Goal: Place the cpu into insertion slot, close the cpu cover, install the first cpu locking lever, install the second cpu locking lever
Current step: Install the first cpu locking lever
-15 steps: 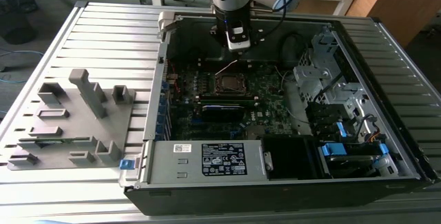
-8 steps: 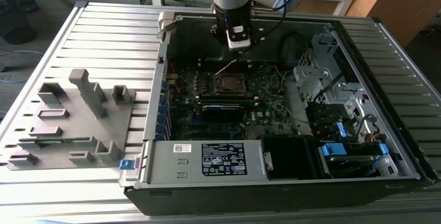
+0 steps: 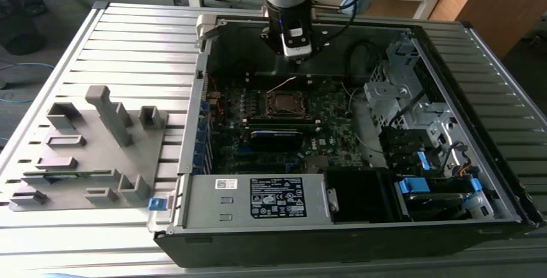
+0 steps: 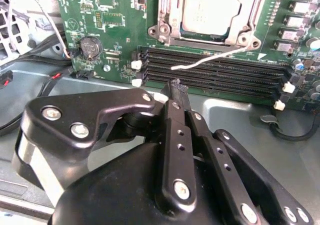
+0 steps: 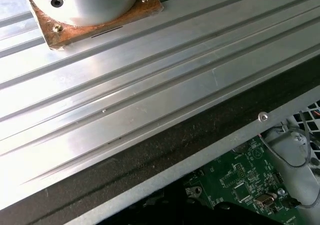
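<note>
Ribbed metal table point(image 3: 128, 41) carries an open computer case point(image 3: 342, 227), and we see its green board point(image 4: 120, 30) lying flat inside. The cpu point(image 4: 212, 10) sits in the slot point(image 3: 285, 104) mid-board, with the cover point(image 4: 167, 15) down around its silvery face. One thin lever point(image 4: 215, 57) sticks out loose across the memory slots point(image 4: 215, 77). The gripper point(image 4: 176, 88) hangs just off the board's edge beside those slots, fingers pressed together, holding nothing.
</note>
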